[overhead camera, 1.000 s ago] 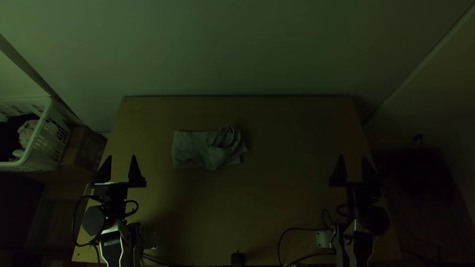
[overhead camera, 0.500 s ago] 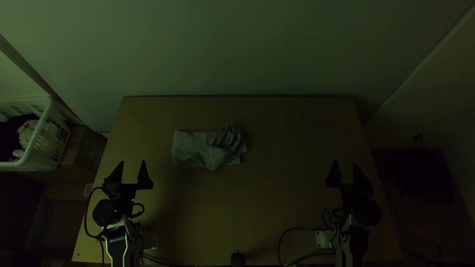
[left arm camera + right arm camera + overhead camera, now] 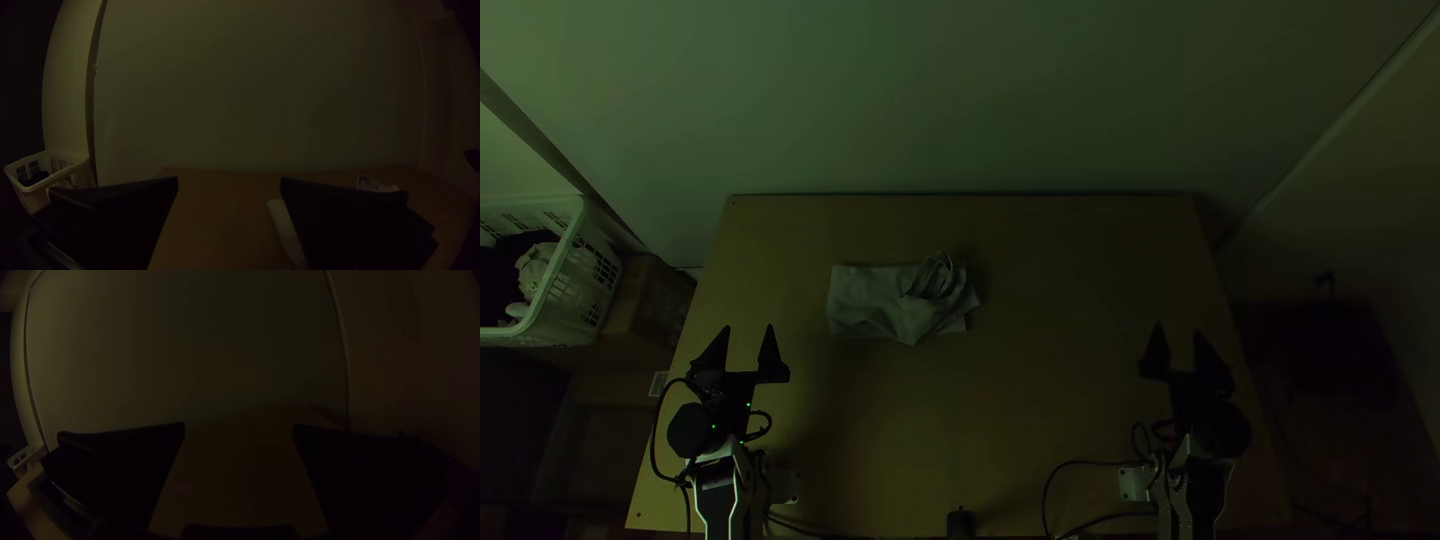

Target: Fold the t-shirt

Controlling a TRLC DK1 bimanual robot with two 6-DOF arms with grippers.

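A grey t-shirt lies as a compact, roughly rectangular bundle left of the table's middle, its right part bunched with loose folds on top. My left gripper is open near the table's left edge, nearer the arm bases than the cloth and apart from it. At the right side of the table, my right gripper is open, far from the cloth. In the left wrist view, the left gripper has a wide gap, and one finger partly hides the t-shirt. The right gripper holds nothing in the right wrist view.
The wooden table ends at a pale wall. A white basket with clothes stands off the left edge beside a cardboard box. Cables run along the near edge, close to a small black object.
The left gripper has moved down towards the table. The right gripper has moved slightly left. Both look still since half a second ago, and the t-shirt lies as before.
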